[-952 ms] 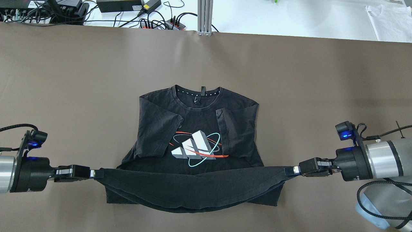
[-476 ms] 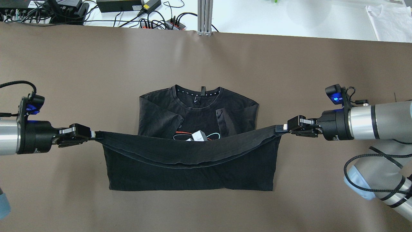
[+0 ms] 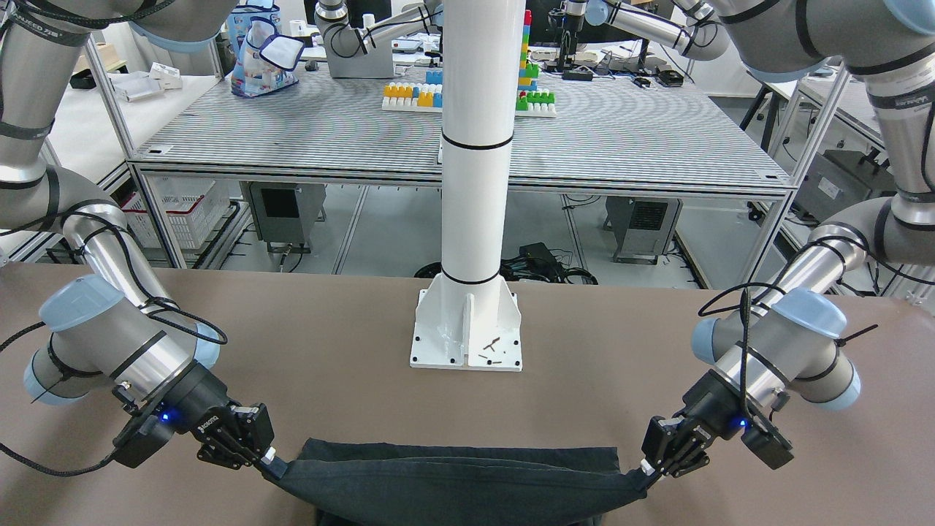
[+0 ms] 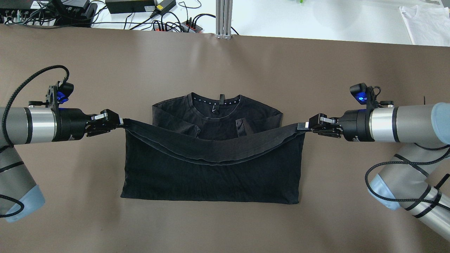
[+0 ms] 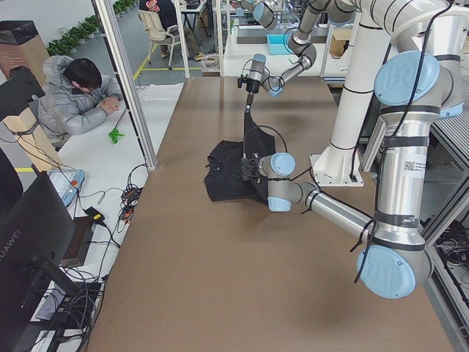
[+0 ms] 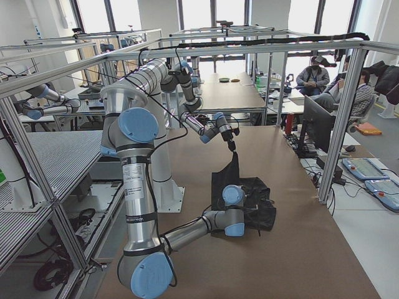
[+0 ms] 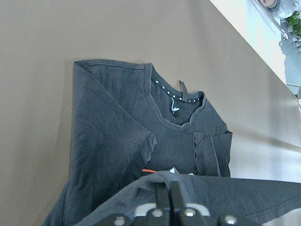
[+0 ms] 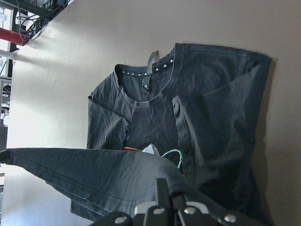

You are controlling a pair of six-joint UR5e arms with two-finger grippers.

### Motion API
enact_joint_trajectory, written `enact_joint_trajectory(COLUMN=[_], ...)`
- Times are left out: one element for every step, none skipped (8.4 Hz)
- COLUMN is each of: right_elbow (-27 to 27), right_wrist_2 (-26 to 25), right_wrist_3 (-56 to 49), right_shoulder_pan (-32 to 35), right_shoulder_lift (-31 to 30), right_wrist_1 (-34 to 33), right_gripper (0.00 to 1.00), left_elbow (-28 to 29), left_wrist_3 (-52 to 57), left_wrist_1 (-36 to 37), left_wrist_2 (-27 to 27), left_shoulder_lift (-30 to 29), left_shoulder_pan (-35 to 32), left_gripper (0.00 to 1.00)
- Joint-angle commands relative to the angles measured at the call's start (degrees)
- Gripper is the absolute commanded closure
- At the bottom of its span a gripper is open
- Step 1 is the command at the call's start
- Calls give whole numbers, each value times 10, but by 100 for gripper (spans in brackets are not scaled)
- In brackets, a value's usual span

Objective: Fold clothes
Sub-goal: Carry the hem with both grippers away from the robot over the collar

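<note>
Limply, thin matte garment (image 4: 211, 175) sags — left fingers (image 4: 119, 121), right fingers (image 4: 303, 125) pinching.

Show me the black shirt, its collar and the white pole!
black shirt (image 4: 211, 182): overhead view, flat lower panel.
collar (image 4: 207, 100): overhead view, back of neckband.
white pole (image 3: 475, 204): front-facing view, mid shaft.

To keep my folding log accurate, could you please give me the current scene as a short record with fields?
Garment: black shirt, on the brown table, collar on the far side from the robot
Sleeves: folded in over the chest
Hem: lifted, stretched between both pincers, sagging mid-span above the chest
Left pincer: shut on one hem corner
Right pincer: shut on the other hem corner
Fold: lower half doubled up; hem not yet laid down
</note>
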Motion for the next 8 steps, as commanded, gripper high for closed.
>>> enact_joint_trajectory(right_elbow=[-18,-31,-52,-74,-89,-97,-117,-129], right_wrist_2=[-40,-50,-59,-64,-81,-96,-98,-110], right_wrist_3=[0,-1,0,-1,-9,-16,-17,-17], right_shoulder_pan=[-3,-3,-3,-3,-3,-3,-3,-3], right_shoulder_lift=[6,6,16,23,24,30,43,50], right_wrist_1=[-1,-1,-1,0,1,-1,-1,-1], right_gripper=[100,100,100,100,100,100,100,100], left_elbow=[31,52,84,108,130,146,172,189], left_wrist_3=[5,9,9,10,14,14,17,23], left_wrist_1=[1,1,1,1,1,1,0,1], left_wrist_2=[10,12,12,12,13,17,17,17], left_shoulder_lift=[-7,-16,-39,-50,-59,-70,-84,-101], left_shoulder_pan=[-13,-17,-25,-32,-32,-31,-31,-32], left_gripper=[100,100,100,100,100,100,100,100])
